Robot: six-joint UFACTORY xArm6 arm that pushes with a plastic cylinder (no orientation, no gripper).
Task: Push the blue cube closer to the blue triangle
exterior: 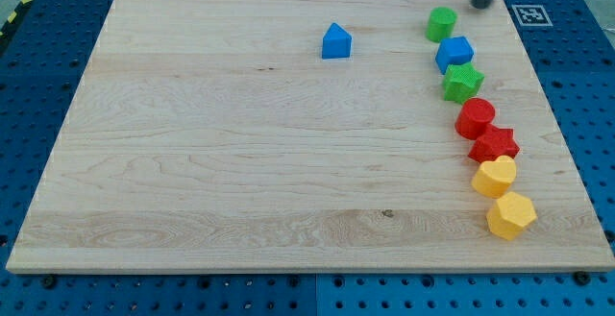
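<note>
The blue cube [455, 54] sits near the board's right side, between a green cylinder [441, 24] above it and a green star [462, 84] below it, close to both. The blue triangle [336, 41] lies to the cube's left, near the view's top centre. My tip [479, 5] is at the view's top right, above and to the right of the green cylinder and the blue cube, touching no block.
Below the green star a curved line runs down the right side: a red cylinder [475, 118], a red star [494, 145], a yellow block [495, 177] and a yellow hexagon [510, 215]. The wooden board [240, 162] lies on a blue pegboard table.
</note>
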